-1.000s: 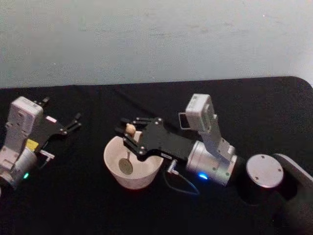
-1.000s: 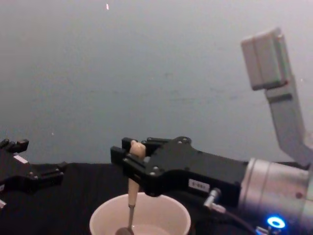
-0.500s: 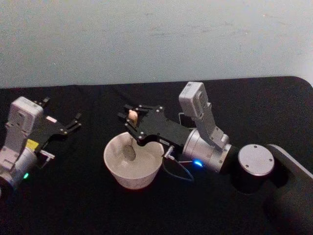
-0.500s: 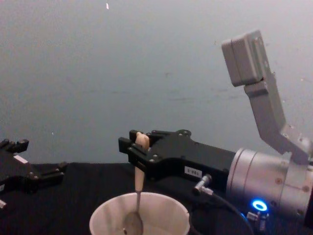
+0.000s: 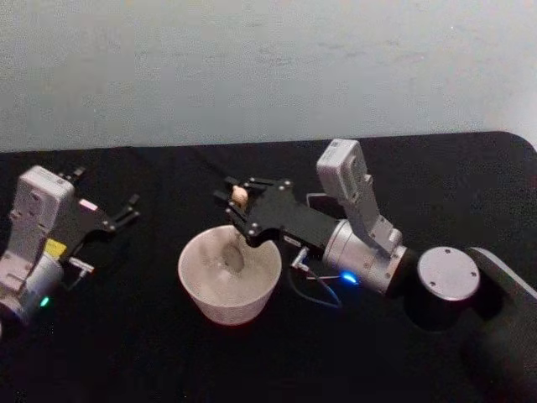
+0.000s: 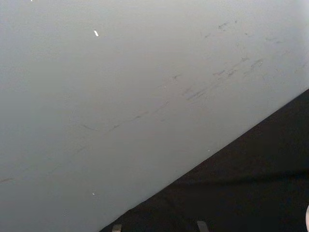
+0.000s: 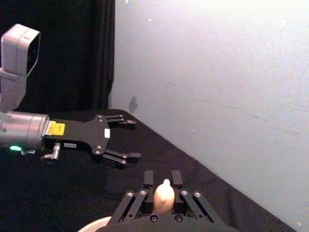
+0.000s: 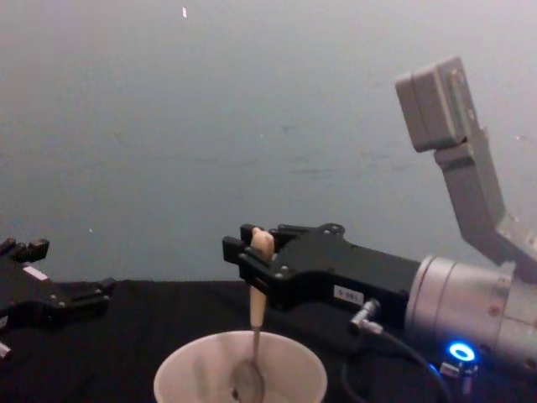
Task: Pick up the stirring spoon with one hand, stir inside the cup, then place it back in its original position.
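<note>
Chest view: closest to me, the cup [image 8: 189, 379], wide and cream, sits on the black surface [image 5: 126, 336], a little to the robot's left of centre. The stirring spoon [image 8: 257, 312] stands almost upright inside it, with its small metal bowl down near the bottom of the cup and its beige handle rising above the rim.

Just above the cup, the right end effector [image 8: 253, 245] reaches in from the right and pinches the top of the handle between its black fingers. From the right wrist camera I see the rounded knob [image 7: 163, 195] poking up between those fingers.

In the head view, the cup [image 5: 225, 307] is in front of the right end effector [image 5: 238, 201]. Well off to the left, the left end effector [image 5: 107, 190] hovers over the surface with its fingers spread and nothing between them.

Farthest back is a plain pale wall [image 5: 252, 67].
</note>
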### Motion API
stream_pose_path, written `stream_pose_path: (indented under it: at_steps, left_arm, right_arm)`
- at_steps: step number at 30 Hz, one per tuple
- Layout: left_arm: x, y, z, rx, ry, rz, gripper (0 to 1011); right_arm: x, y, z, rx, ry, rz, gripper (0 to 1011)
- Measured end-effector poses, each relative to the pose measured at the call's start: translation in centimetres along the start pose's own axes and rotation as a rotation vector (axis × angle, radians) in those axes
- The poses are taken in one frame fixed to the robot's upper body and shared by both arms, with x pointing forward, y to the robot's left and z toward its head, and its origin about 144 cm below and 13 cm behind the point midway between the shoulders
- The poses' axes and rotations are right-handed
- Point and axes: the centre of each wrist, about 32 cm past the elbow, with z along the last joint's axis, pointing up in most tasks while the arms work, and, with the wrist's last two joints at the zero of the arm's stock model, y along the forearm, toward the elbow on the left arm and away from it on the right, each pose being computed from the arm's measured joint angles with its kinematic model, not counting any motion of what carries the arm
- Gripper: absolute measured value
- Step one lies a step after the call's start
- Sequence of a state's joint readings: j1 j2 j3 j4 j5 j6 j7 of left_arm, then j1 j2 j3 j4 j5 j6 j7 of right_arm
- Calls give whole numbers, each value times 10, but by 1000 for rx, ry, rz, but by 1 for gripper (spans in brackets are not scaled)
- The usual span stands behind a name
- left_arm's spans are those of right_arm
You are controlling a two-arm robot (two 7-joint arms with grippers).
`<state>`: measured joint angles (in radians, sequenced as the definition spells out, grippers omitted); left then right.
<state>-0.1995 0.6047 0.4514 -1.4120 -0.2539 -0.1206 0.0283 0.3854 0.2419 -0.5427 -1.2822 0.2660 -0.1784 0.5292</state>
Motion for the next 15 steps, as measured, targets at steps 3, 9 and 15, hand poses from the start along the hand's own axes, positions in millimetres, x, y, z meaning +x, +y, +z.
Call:
stream_pose_path:
  at_steps: [3,9,15]
  left_arm:
    - [0,0,0,0,0,0,1001]
    - [0,0,0,0,0,0,1001]
    - [0,0,0,0,0,0,1001]
  right_arm:
    - [2,-4,0,-3,-2,-7,215]
    - [5,-15,0,-12,3,-16,215]
    - [4,-28,-1,-26,17,-1,215]
